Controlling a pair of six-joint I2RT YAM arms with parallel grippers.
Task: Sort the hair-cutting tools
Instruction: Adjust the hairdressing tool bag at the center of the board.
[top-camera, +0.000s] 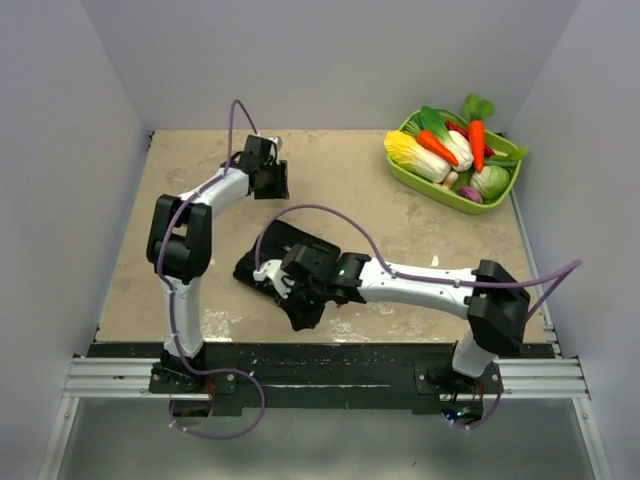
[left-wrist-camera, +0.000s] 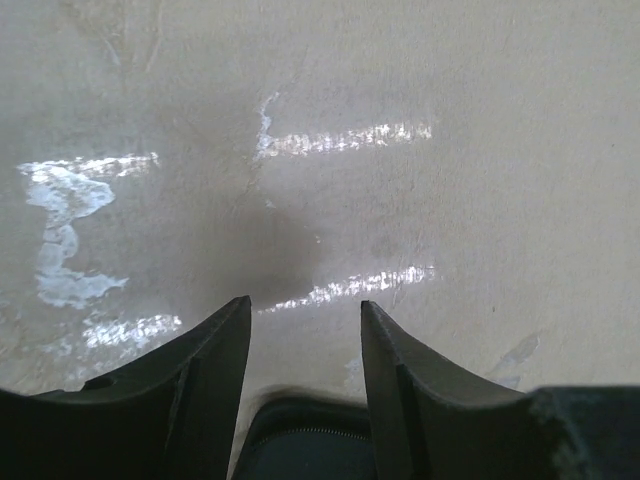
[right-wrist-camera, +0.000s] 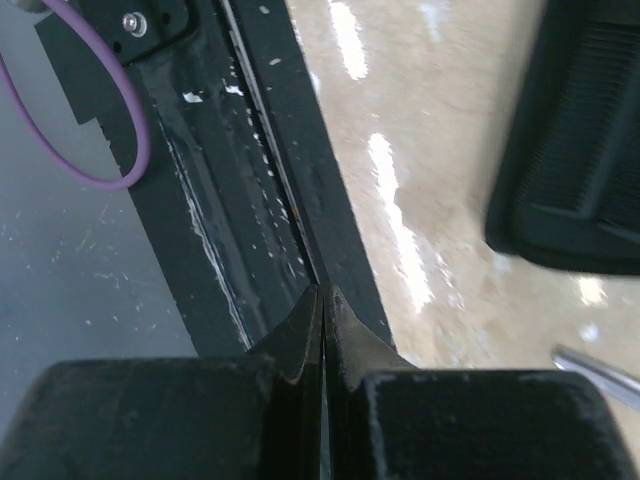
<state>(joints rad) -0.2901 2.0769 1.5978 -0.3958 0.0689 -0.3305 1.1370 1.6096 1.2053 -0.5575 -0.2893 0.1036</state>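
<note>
The black folding case lies open at the table's near middle. My right gripper hangs just off its near edge, jaws shut with nothing between them. In the right wrist view the case shows fine ribbing; whether that is a comb I cannot tell. A thin silver tip, probably a scissors blade, pokes in at the right edge. My left gripper is at the far left-centre, open over bare table. A dark zippered thing shows low between its fingers. No comb shows plainly.
A green tray of toy vegetables stands at the back right corner. The black front rail and a purple cable lie just beyond my right fingertips. Grey walls close in the table on three sides.
</note>
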